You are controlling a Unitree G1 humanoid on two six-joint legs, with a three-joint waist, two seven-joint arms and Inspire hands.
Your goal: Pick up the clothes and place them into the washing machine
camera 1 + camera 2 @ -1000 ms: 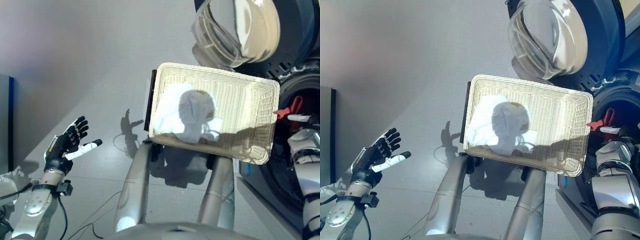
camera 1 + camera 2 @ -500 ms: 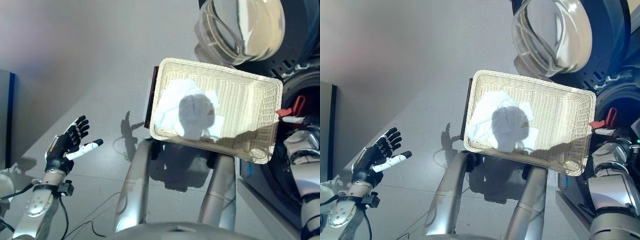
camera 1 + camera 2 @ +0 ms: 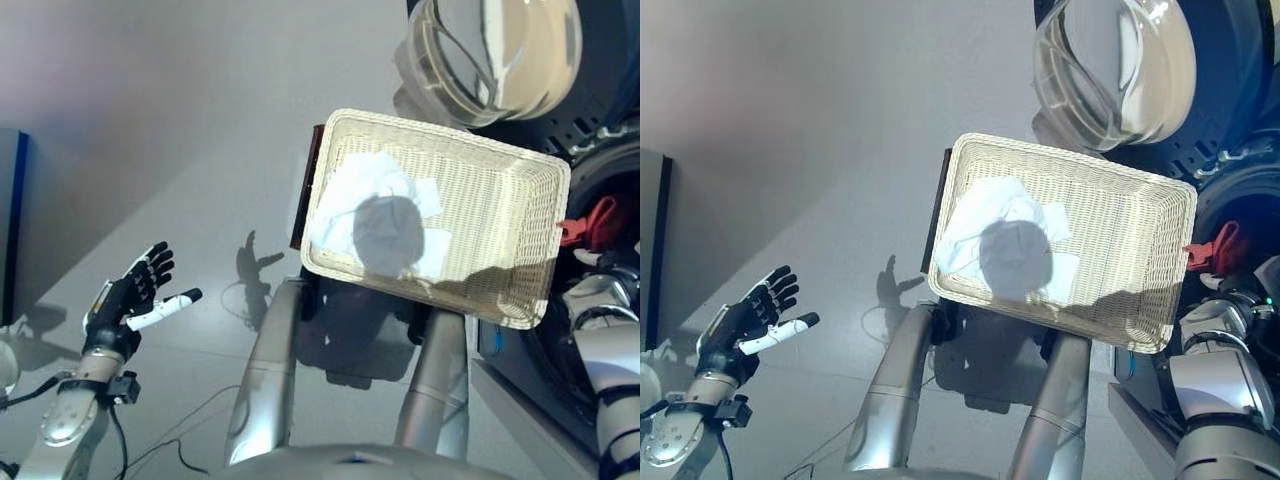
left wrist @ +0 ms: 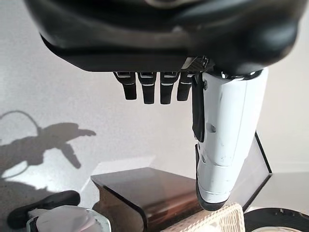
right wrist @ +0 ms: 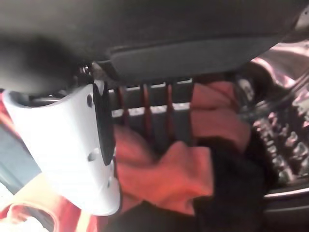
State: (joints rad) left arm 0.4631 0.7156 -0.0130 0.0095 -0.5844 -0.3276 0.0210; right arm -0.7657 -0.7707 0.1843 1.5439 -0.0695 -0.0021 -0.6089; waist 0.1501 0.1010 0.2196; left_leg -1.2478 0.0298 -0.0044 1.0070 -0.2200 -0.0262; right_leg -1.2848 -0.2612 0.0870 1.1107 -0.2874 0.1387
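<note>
Right wrist view: right hand is now closing on the red garment, pushed deeper into the washing machine drum at 3 o'clock. Left hand idles with fingers spread at 8. White clothes still wait in the wicker basket.

Cloth lies in the basket, left of the washing machine.

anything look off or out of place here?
Nothing looks damaged or spilled. The cream wicker basket sits skewed on its dark stand, with white cloth still inside. The right robot hand is pushing red cloth into the washing machine drum. The left robot hand is open and idle.
</note>
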